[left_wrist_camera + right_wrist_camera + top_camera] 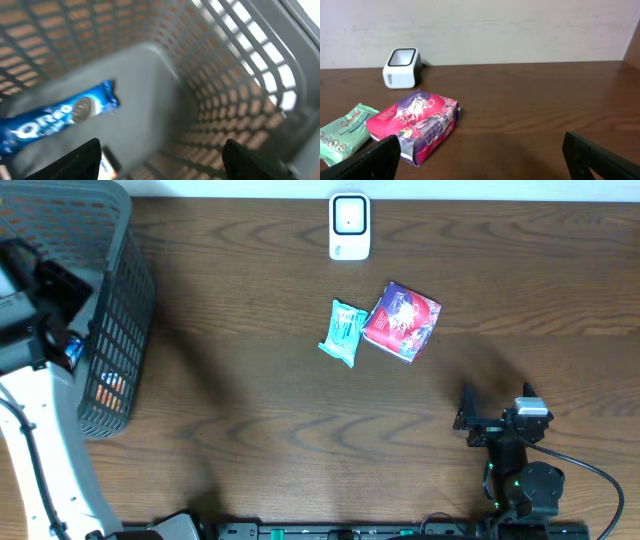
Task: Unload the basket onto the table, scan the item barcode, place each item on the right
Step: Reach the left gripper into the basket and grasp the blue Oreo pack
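At the ten o'clock corner of the dark brown wooden table (250, 400), seen from overhead, stands a grey plastic lattice basket (120, 300), and the white left arm reaches into it from the seven o'clock side. The left wrist view looks down into this basket: the left gripper (162, 145) hangs above the grey floor with its jaws spread wide and nothing between them. A long blue Oreo biscuit packet (55, 117) lies on the basket floor at about ten o'clock from the gripper, apart from both fingers. A small white and blue thing shows just beside the finger at seven o'clock, too blurred to name. At twelve o'clock on the table, close to the far edge, sits a small white barcode scanner with a dark window (349, 225). Near the table's middle lies a red and purple soft plastic pack, and a pale green soft packet (343, 332) lies just beside it at its nine o'clock; whether the two touch cannot be told. The right gripper (497, 402) rests at five o'clock on the table, well apart from the red and purple pack, its jaws fully wide and empty, facing the pack and the scanner.
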You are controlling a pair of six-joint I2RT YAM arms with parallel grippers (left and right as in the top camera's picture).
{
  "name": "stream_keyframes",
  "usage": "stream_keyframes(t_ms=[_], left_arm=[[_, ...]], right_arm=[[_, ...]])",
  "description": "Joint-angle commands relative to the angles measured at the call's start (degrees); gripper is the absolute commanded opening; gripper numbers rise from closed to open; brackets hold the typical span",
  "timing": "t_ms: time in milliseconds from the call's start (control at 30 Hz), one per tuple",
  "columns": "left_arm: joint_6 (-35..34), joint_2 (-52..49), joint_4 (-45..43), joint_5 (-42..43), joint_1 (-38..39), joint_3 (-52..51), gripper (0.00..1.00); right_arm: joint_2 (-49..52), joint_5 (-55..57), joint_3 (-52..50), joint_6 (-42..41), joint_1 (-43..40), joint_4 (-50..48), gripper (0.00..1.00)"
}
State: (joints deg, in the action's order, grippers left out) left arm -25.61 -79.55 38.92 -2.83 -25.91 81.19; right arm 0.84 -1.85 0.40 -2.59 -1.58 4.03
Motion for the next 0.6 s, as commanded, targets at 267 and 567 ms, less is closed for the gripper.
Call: stream_keyframes(t_ms=[267, 567], left_arm=[[0.6, -6.2, -3.7, -0.9, -10.9, 0.5, 0.77], [4.8, -17.6, 4.3, -0.9, -11.3, 0.5, 0.77]], right_arm=[[-0.2, 0.0, -0.1, -0.8, -0.2, 0.2, 0.99], [-0.2, 0.0, -0.1, -0.8, -0.2, 0.2, 0.99]])
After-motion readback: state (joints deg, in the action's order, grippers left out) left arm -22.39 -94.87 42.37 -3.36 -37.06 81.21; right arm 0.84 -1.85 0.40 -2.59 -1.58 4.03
